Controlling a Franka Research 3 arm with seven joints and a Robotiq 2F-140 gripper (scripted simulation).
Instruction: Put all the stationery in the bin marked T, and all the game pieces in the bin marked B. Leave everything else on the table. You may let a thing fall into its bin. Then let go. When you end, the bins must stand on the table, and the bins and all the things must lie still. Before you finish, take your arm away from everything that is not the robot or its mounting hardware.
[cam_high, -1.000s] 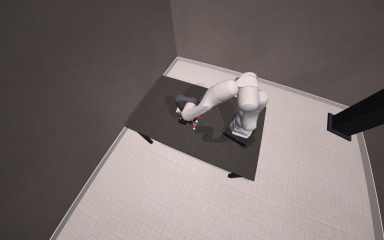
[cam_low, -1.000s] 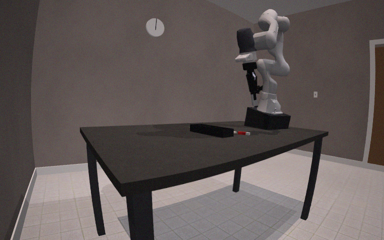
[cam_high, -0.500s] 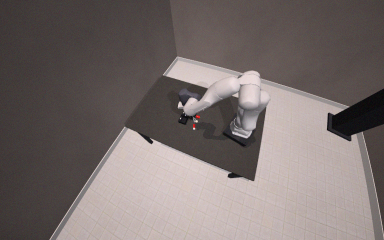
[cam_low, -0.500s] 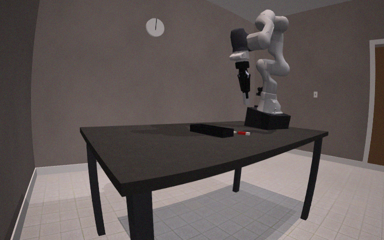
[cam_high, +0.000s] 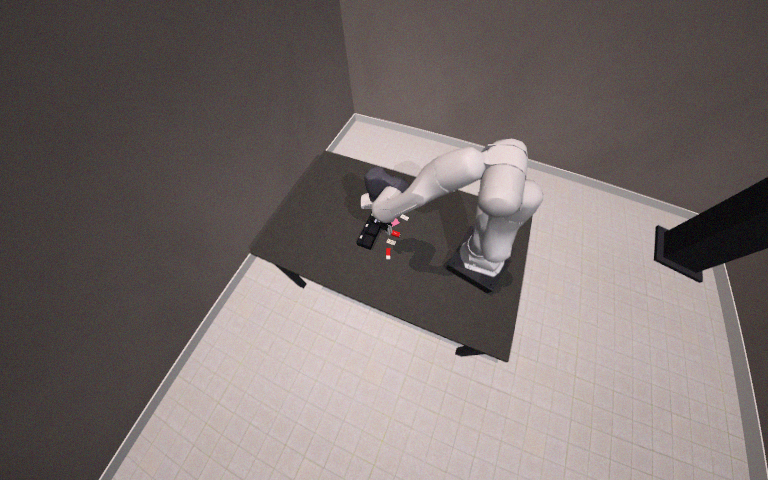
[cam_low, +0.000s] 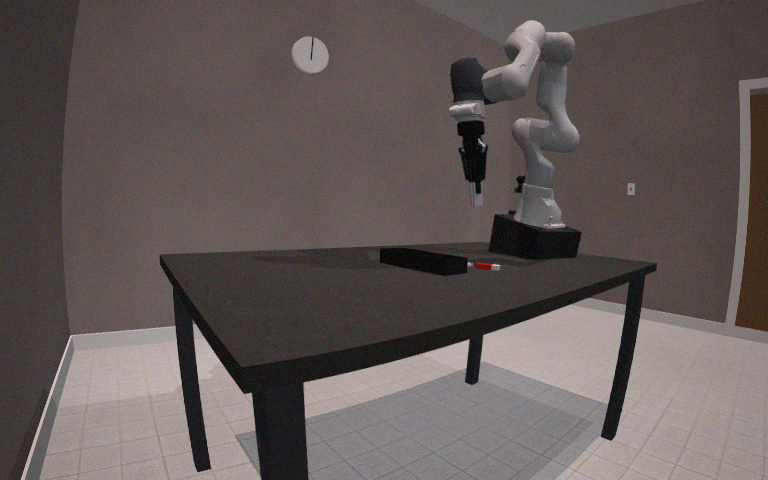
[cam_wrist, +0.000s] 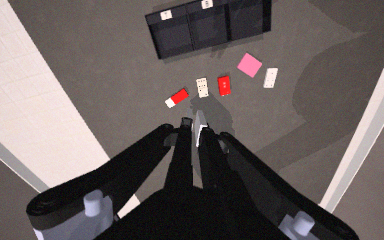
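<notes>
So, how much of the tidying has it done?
Nothing looks sorted yet: the parts of the black bins in view hold nothing. A whitish-grey piece seems in hand; the fingers are shut on it above the table. Left outside: a red-and-white piece, two dotted whitish tiles, a red one and a pink square; some may stay.

wrist view, places taken from the gripper, above the table: ahead, left to right, lie the two-part block, first domino, short block, square pad and second domino, all apart; beyond them, the row of bins, its length crosswise.
</notes>
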